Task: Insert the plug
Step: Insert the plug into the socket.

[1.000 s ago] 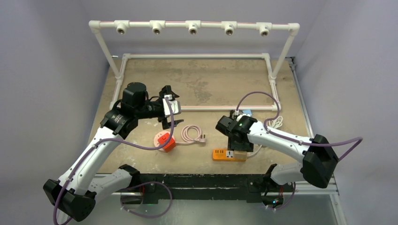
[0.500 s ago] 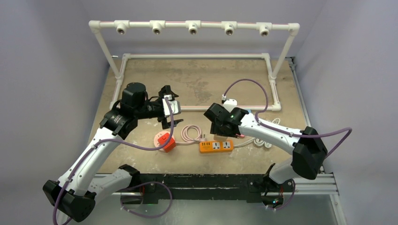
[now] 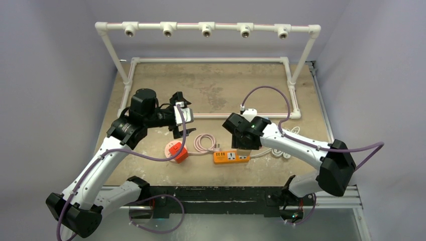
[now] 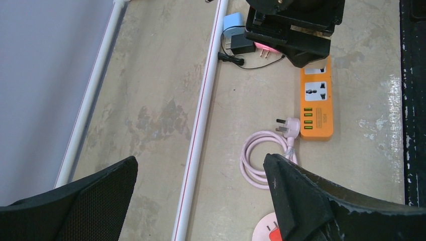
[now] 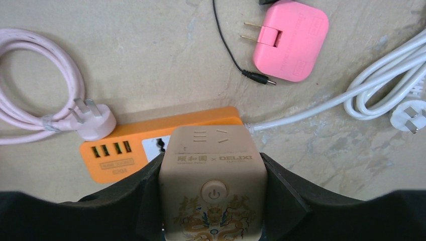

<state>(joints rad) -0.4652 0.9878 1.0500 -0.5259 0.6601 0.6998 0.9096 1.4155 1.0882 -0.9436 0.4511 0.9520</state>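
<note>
My right gripper is shut on a beige cube plug adapter with a power button and a dragon print. It holds the cube just above the right end of the orange power strip, which lies flat on the table. The strip's USB ports and part of one socket show in the right wrist view; the rest is hidden under the cube. My left gripper is open and empty, high above the table to the left. From it I see the strip and the right gripper.
A coiled pink cable with its plug lies touching the strip's left end. A red-and-pink round adapter is further left. A pink charger, a white cable and a blue adapter lie behind. A PVC pipe frame borders the area.
The orange strip has slid left and away from the table's front edge. My right gripper swung left with the cube, then came back over the strip's right end. The left arm has not moved.
</note>
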